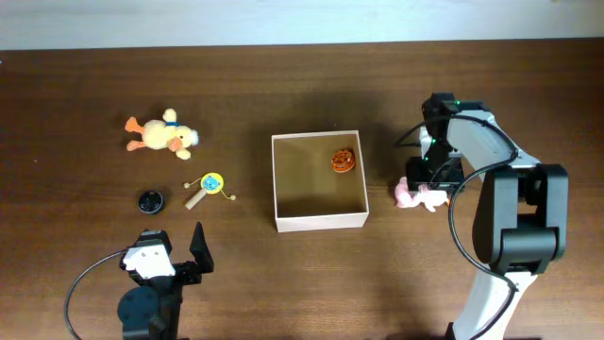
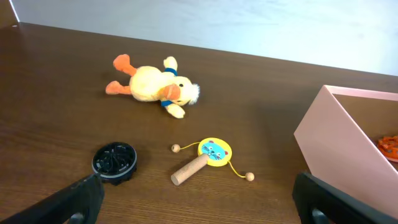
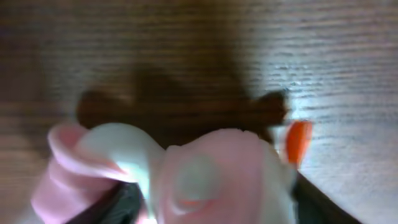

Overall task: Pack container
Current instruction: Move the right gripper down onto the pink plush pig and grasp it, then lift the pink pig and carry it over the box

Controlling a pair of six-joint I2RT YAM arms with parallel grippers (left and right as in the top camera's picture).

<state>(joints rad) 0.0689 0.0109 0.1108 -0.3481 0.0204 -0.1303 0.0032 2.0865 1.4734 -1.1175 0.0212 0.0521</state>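
The container, a square shallow box with white walls and a tan inside, stands mid-table with an orange toy in its far right corner. Its wall also shows at the right of the left wrist view. My right gripper is just right of the box. Its fingers are closing on a pink plush toy low over the table. My left gripper is open and empty at the front left.
A yellow plush duck lies at the far left. A yellow rattle drum with a wooden handle and a black round lid lie between the duck and my left gripper. The right arm's base stands at the right.
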